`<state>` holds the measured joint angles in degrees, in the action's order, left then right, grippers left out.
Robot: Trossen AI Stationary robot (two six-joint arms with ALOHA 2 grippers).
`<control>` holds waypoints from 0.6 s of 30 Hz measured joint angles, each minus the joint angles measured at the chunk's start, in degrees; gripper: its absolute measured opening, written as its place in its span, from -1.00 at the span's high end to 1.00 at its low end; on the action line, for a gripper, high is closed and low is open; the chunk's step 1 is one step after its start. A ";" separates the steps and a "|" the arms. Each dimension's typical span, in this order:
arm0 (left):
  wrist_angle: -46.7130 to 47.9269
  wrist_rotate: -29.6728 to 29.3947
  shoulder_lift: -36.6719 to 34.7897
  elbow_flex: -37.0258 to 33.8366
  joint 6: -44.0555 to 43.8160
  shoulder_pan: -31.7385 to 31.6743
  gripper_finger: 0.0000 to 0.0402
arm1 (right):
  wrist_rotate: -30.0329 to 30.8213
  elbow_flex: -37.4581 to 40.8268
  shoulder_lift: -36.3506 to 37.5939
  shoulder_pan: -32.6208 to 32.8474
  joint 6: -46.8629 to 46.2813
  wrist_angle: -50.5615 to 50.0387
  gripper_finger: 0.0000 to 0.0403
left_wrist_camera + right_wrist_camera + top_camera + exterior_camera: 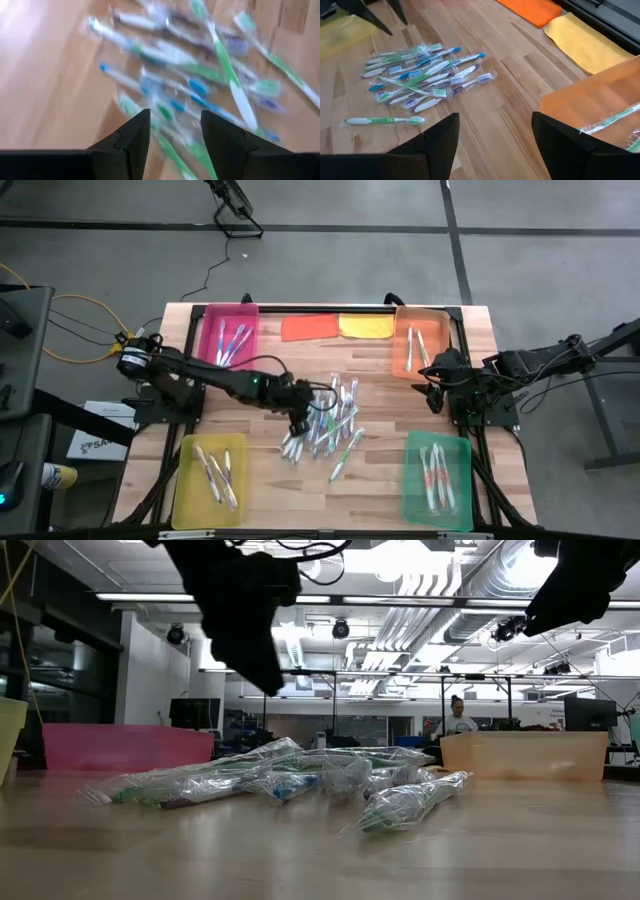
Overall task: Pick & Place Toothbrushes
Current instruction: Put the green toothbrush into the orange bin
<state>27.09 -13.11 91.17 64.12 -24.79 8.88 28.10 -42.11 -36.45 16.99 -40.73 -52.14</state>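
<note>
Lying in a loose heap at the middle of the wooden table (270, 470), the wrapped toothbrushes (325, 425) overlap one another at all angles, with one green brush a little apart on the near side of the pile. More of them already rest in the four trays at the corners: the pink tray (232, 332) far left, the orange tray (420, 340) far right, the yellow tray (210, 480) near left and the green tray (438, 480) near right. Two flat cloths, orange (310, 327) and yellow (366, 326), lie along the far edge between the far trays. The left gripper (297, 420) hangs over the left edge of the heap, its fingers apart and empty, with several brushes showing in the gap between them in the wrist view. The right gripper (436, 397) waits just beside the near end of the orange tray, fingers spread wide and holding nothing. From where I stand, the trouble looks likely to come from the tangle itself: the brushes are thin, slippery in their clear wrappers and stacked crosswise, so closing on one could catch two at once, or nudge a neighbour and scatter the pile. A grip taken on the wrapper alone could also let the brush slide out on the way to a tray.
</note>
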 joint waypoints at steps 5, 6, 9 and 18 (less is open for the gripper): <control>-3.49 -0.20 1.88 -0.11 3.42 -1.04 0.14 | 0.02 -0.01 0.01 0.00 0.00 -0.04 -0.20; -4.89 -0.16 2.81 0.11 3.49 -1.02 0.14 | 0.02 0.00 0.02 -0.02 0.00 -0.09 -0.20; -4.28 -0.08 4.87 -0.21 3.53 -0.93 0.14 | 0.02 -0.02 0.01 -0.02 0.00 -0.24 -0.20; -6.63 0.25 8.93 0.00 1.98 -0.59 0.14 | 0.02 -0.02 0.00 0.00 -0.02 -0.50 -0.20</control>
<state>20.46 -12.86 100.10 64.12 -22.80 8.29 28.12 -42.13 -36.45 16.99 -40.75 -52.64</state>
